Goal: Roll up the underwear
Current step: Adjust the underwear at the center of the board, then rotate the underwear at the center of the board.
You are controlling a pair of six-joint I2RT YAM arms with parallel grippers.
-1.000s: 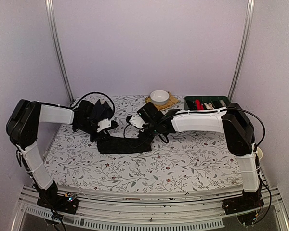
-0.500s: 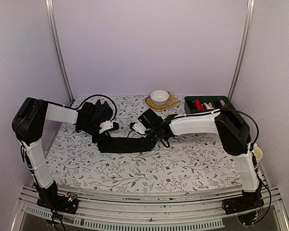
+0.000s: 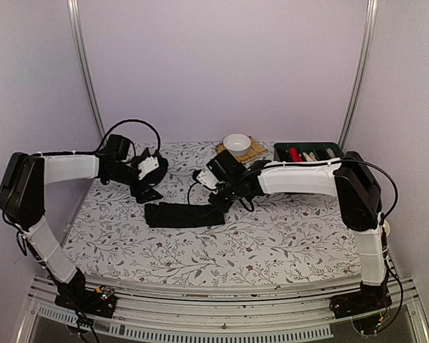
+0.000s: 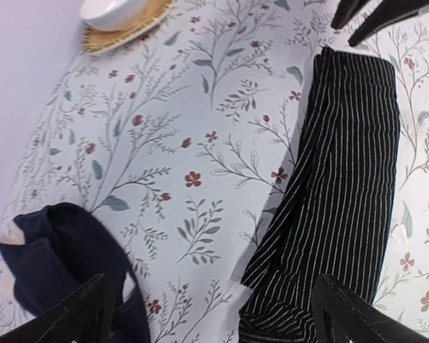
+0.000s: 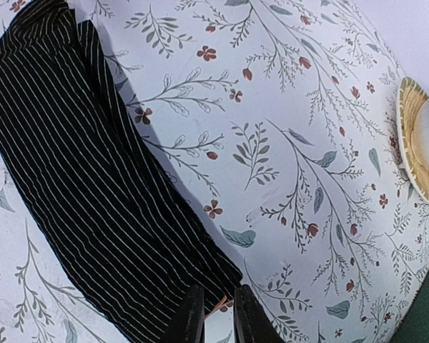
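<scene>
- The left gripper (image 3: 149, 179) hangs above the far left part of the floral-print table (image 3: 272, 236). Its jaws are spread wide and hold nothing.
- Beneath it, the left wrist view shows bare table, with one garment off to each side.
- The right gripper (image 5: 219, 291) is low at the right end of the black pinstriped cloth underwear (image 3: 182, 214). Its jaws stand only a narrow slit apart, with pale table and a reddish speck showing between them. The tips are right at the cloth's edge, and some cloth shows in the gap.
- The striped underwear lies flat mid-table as a long folded strip.
- The plain dark navy cloth underwear (image 4: 57, 264) lies crumpled near the table's left edge, apart from the striped one.
- A white bowl (image 3: 237, 142) sits on a woven straw mat (image 3: 254, 151) at the back, beside a green tray (image 3: 307, 153).
</scene>
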